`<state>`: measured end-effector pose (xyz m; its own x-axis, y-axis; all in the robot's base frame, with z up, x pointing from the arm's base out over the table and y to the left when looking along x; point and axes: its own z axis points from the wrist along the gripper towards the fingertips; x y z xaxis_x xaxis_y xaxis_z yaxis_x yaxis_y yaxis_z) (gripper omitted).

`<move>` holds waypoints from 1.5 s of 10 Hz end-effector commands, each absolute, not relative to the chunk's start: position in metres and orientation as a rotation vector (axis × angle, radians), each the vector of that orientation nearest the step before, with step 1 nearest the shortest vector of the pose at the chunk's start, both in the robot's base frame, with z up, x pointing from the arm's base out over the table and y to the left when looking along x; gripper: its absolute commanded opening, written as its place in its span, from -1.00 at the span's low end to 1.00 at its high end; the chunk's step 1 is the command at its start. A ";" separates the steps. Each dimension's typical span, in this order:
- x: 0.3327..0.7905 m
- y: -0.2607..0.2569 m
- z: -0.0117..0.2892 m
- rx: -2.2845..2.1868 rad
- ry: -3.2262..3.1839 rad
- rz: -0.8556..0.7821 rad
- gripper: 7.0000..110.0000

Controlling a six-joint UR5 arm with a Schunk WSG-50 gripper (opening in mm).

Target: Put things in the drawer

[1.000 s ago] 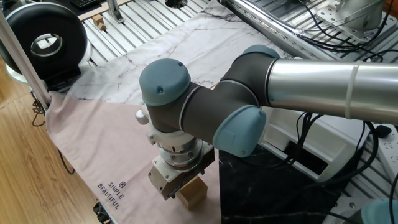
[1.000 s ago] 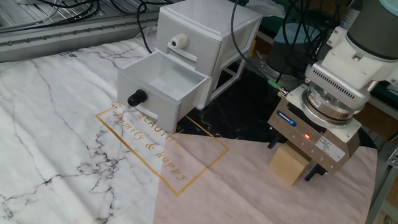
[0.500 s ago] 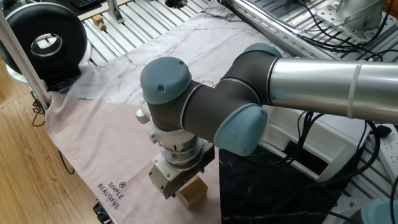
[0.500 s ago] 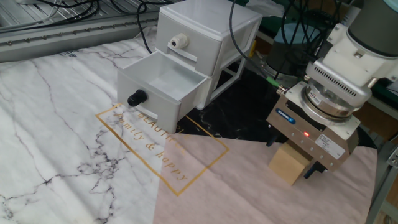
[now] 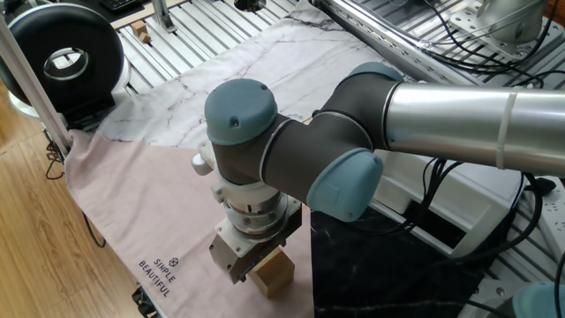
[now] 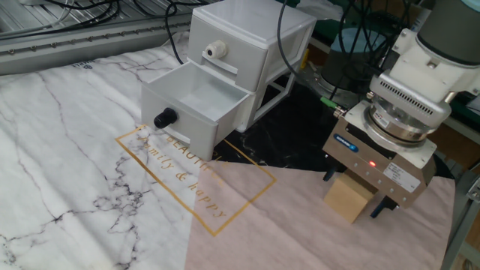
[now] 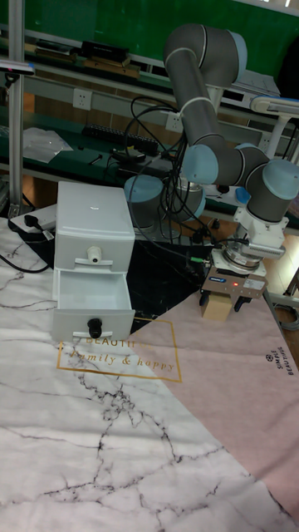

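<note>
The gripper (image 6: 358, 201) stands straight down over the wooden cube (image 6: 347, 198), its jaws on either side of the block and closed against it as far as the other fixed view shows. The cube sits low on the pink cloth (image 6: 285, 232) near the desk's right edge, well apart from the drawer (image 6: 196, 101). Whether its underside is clear of the cloth cannot be told.

To do this step well, I judge the grip should be square on 2 opposite faces, with the cube kept level before any sideways travel, then lifted high enough to pass the drawer's front wall. The lower drawer is pulled out, its tray bare and its black knob (image 6: 164, 118) facing the marble-print cloth (image 6: 67, 150), so a release from just above the tray should do.

Along the way lies the black mat (image 6: 300, 135) and the gold-lettered frame (image 6: 195, 180) printed on the cloth; neither rises to block anything. The real obstacle is the white cabinet (image 7: 93, 218) itself: its closed upper drawer with a white knob (image 6: 213, 50) overhangs the back of the open tray, so the wrist should come in toward the tray's front half. Cables (image 6: 345, 30) hang behind the cabinet at the far edge. A black round device (image 5: 62, 57) stands at the far corner in one fixed view, out of the path.
</note>
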<state>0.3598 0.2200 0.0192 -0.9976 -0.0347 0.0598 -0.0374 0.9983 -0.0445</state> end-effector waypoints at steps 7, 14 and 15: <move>0.355 0.191 0.027 -0.005 -3.046 0.235 -0.28; 0.342 0.217 0.027 -0.015 -2.998 0.073 -1.00; 0.344 0.221 0.028 -0.007 -3.000 0.031 -1.00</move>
<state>0.3441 0.2151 0.0253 -0.9913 0.0050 0.1312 -0.0022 0.9985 -0.0547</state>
